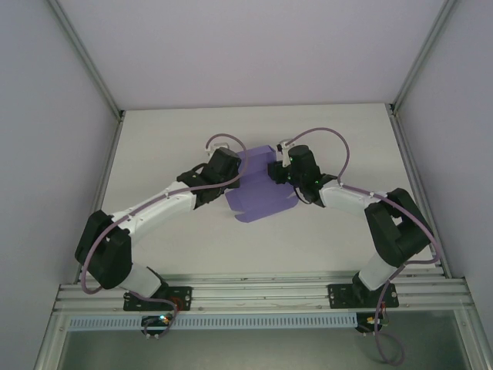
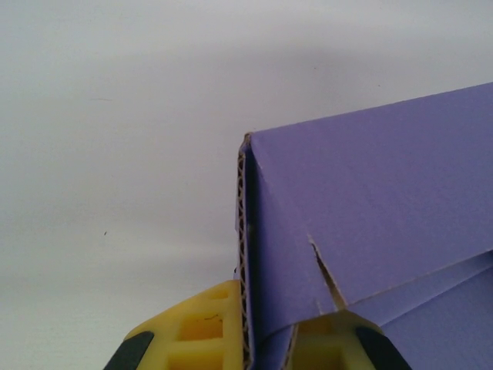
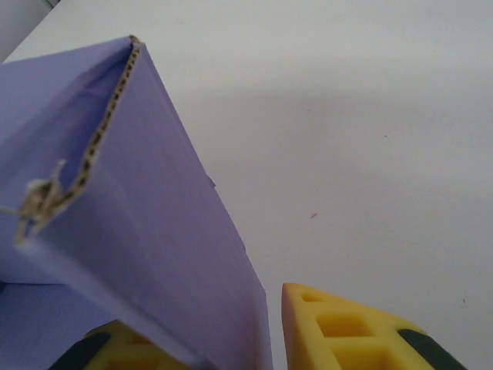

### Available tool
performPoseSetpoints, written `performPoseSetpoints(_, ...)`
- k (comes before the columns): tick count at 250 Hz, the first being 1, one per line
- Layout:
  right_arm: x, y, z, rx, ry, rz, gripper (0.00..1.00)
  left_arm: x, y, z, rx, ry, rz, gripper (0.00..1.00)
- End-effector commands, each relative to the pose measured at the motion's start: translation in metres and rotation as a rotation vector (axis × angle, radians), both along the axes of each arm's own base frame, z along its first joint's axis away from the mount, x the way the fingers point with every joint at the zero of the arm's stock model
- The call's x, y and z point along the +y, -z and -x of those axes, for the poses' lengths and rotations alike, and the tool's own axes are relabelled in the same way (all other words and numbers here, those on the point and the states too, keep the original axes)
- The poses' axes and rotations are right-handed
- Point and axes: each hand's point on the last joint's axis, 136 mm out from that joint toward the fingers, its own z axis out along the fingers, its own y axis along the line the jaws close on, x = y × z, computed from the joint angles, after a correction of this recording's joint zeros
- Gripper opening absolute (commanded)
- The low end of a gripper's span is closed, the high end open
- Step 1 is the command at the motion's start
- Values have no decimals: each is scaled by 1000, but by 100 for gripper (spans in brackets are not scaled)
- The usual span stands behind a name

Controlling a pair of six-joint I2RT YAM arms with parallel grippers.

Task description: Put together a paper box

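My left gripper (image 1: 237, 174) and right gripper (image 1: 279, 171) meet over the paper box (image 1: 258, 191), which lies partly folded near the middle of the white table (image 1: 169, 131), between my two wrists.

Through my left wrist camera, an upright wall of the paper box (image 2: 370, 200) stands between my yellow fingers (image 2: 192, 327). Its raw corrugated edge touches the near finger and the other finger sits against the purple face, so these jaws are narrow and pinching the card.

Through my right wrist camera, a tilted panel of the paper box (image 3: 154, 208) rises between my fingers (image 3: 347, 331). One finger is mostly hidden behind it and the other sits just beside its edge. I cannot tell whether these jaws actually clamp it.
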Motion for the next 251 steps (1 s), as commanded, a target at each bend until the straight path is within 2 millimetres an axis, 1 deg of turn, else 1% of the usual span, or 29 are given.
performPoseSetpoints(1,-32,15,-9,30,141,84,22,12,-23,-8,-59,-57,20,0)
performPoseSetpoints(28,-38,7,-14,4,222,119,13,13,-21,-9,-52,-70,12,0)
performPoseSetpoints(44,-48,4,-14,2,318,188,9,13,-19,-10,-48,-78,15,0)
performPoseSetpoints(62,-66,2,-12,10,472,270,6,11,-19,-10,-48,-83,16,0)
performPoseSetpoints(78,-87,4,-8,37,615,324,5,10,-19,-10,-49,-86,10,0)
performPoseSetpoints(97,-104,6,-3,60,718,377,5,9,-19,-8,-52,-90,-5,0)
performPoseSetpoints(117,-114,7,-2,74,766,428,6,9,-19,-7,-50,-95,-23,0)
performPoseSetpoints(143,-116,5,-4,77,772,476,7,6,-18,-7,-49,-85,-24,0)
performPoseSetpoints(155,-110,3,-10,58,730,487,8,5,-17,-6,-48,-78,-22,0)
performPoseSetpoints(167,-93,5,-17,41,620,461,12,3,-18,-7,-52,-69,-23,0)
performPoseSetpoints(181,-69,7,-23,9,451,406,24,2,-19,-8,-53,-57,-31,0)
performPoseSetpoints(190,-52,9,-23,-4,325,381,30,1,-19,-8,-54,-47,-35,0)
performPoseSetpoints(209,-23,9,-15,3,137,310,49,1,-19,-9,-53,-37,-35,0)
performPoseSetpoints(228,1,2,-3,19,-13,222,63,0,-21,-9,-57,-20,-38,0)
performPoseSetpoints(240,12,-4,4,9,-85,179,74,0,-20,-10,-55,-14,-40,0)
performPoseSetpoints(243,16,-6,7,6,-105,164,79,-1,-21,-10,-56,-10,-37,0)
performPoseSetpoints(244,16,-6,7,6,-105,164,79,-1,-20,-10,-55,-11,-38,0)
performPoseSetpoints(246,17,-9,8,1,-116,156,82,-1,-20,-10,-54,-9,-37,0)
performPoseSetpoints(251,20,-12,12,-7,-134,138,87,-1,-21,-10,-54,-6,-35,0)
